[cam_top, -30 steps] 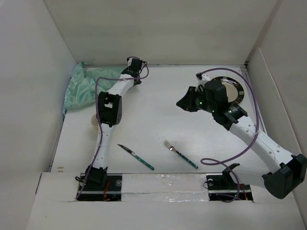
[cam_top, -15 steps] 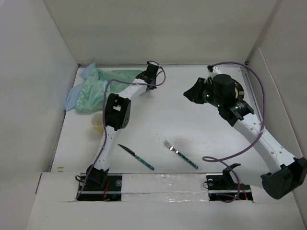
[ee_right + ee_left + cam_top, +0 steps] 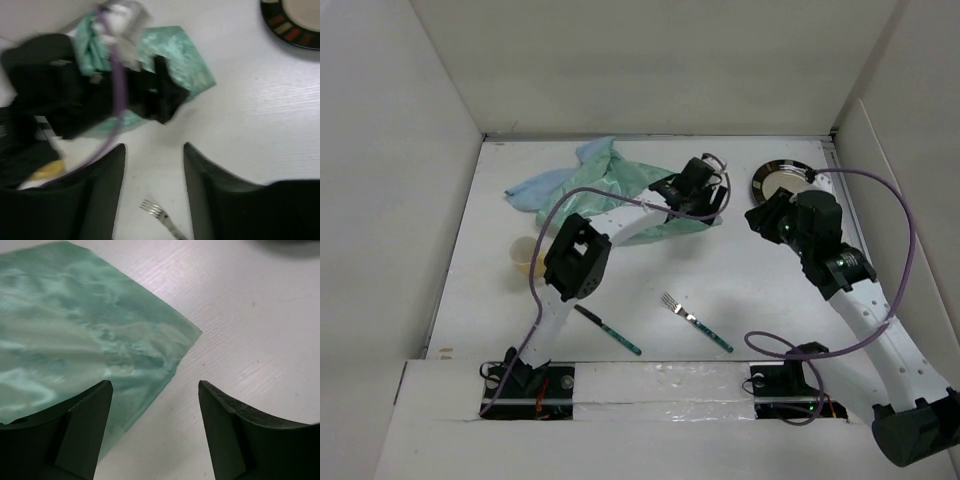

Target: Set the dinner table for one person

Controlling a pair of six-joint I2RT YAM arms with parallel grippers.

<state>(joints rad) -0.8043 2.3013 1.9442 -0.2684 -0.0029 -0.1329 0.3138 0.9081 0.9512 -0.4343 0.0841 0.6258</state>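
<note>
The dinner table (image 3: pixel 650 270) is a white tabletop walled in white. A mint-green cloth (image 3: pixel 620 190) lies stretched across its back middle. My left gripper (image 3: pixel 708 205) hovers open over the cloth's right corner (image 3: pixel 185 332); its left finger (image 3: pixel 75 425) is above the fabric, and nothing is held. In the left wrist view the left gripper (image 3: pixel 155 390) shows bare table between its fingers. A dark-rimmed plate (image 3: pixel 785 182) sits back right. My right gripper (image 3: pixel 754 216) stands open beside it. The right wrist view shows the right gripper (image 3: pixel 154 155) empty above a fork (image 3: pixel 160 210).
A pale yellow cup (image 3: pixel 525 258) stands at the left. A knife (image 3: pixel 607 330) and the fork (image 3: pixel 697 322) lie near the front edge. The plate (image 3: pixel 295 22), the cloth (image 3: pixel 185 55) and the left gripper's black body (image 3: pixel 100 95) show in the right wrist view.
The left arm swept right, dragging the cloth from the back-left corner to the back middle, then opened its jaws. The right arm drew off the plate toward the right.
</note>
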